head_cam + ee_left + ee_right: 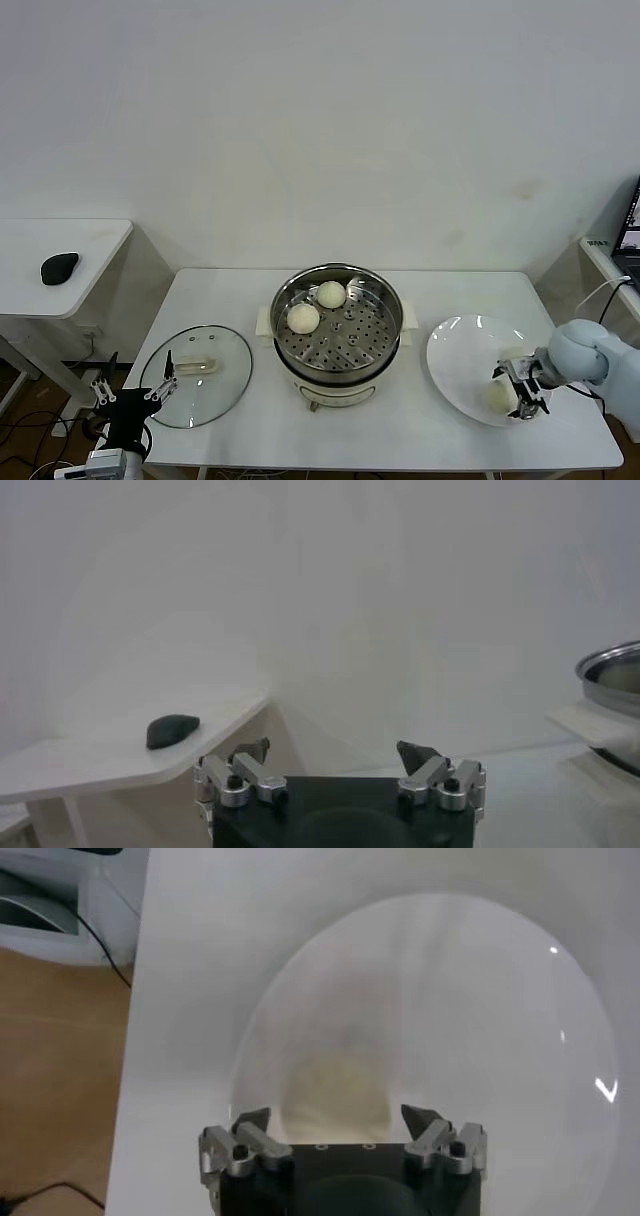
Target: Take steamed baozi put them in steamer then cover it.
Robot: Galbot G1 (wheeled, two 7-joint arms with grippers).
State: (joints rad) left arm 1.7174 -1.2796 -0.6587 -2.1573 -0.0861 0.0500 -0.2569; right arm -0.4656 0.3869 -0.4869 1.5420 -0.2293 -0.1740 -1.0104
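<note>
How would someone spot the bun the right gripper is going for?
On the white table, find the flat white plate right of the shiny steel steamer. The open right gripper straddles a cream-white bun there; two other buns sit in the steamer.

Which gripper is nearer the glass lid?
Left. The left gripper hangs at the cover's near edge; the right gripper is across the table over the plate.

I counted two baozi (303,318) (331,294) in the one steamer (385,345). On the one plate (455,345) I made out two more (335,1093), and one lid (225,385) lay alongside.
</note>
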